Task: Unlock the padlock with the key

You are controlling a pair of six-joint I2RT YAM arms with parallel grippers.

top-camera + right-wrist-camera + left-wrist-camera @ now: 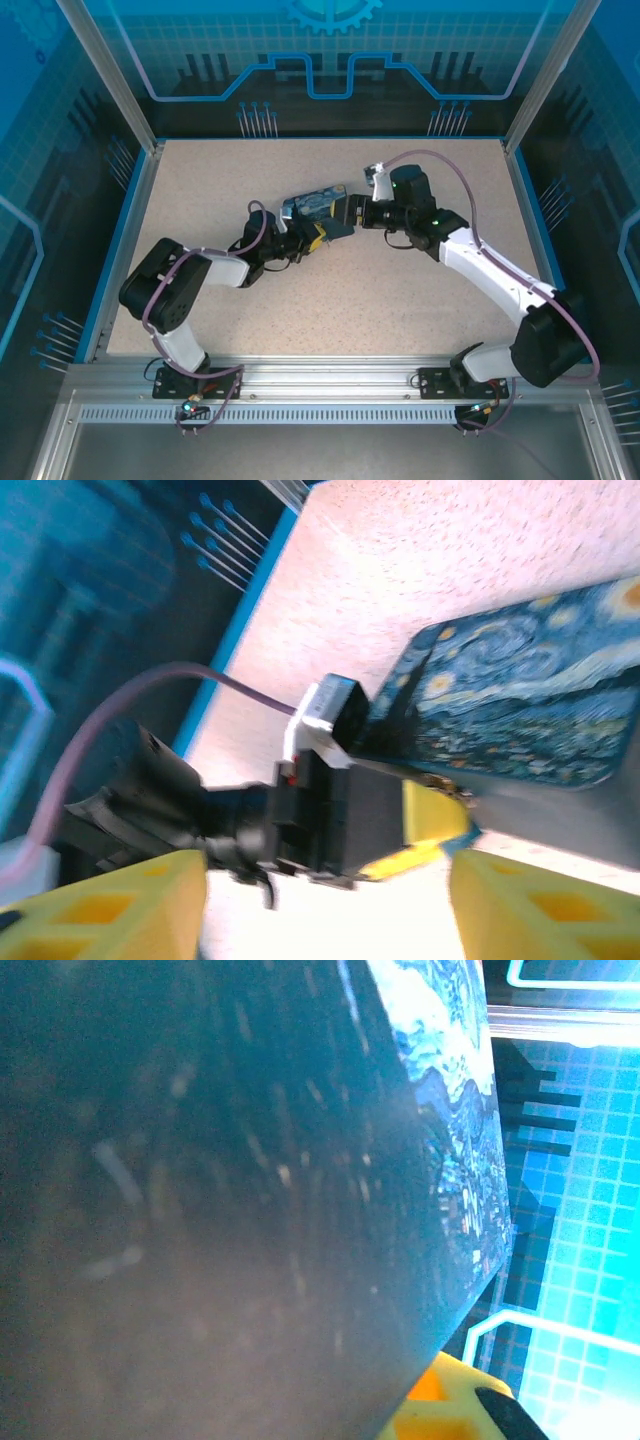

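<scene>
Left gripper (308, 238) in the top view sits mid-table and looks clamped on the padlock at the near side of the starry-night tin (315, 203), which seems to stand on the table (400, 300). Right gripper (350, 213) is just beside the tin's right end, and I can't tell from up here if it's touching.

Left wrist view: the tin's dark side is right up against the lens, with the painted face off to the upper right. One yellow finger (445, 1410) pokes in at the bottom.

Right wrist view: its own yellow fingers (110, 905) are spread apart with nothing between them. They look across at the left gripper pinching the padlock at the tin's front.

The key — honestly can't tell where it is, too small or hidden. The padlock is on the outside of the tin, in the left gripper. Both should be hard, slick metal, light and easy to flick away. I'd pinch the padlock across its flat body, leaving the shackle and keyhole free, and take the key by its head so the blade sticks out. The tin itself is probably thin and slippery, so grip it by the rim — not too hard
</scene>
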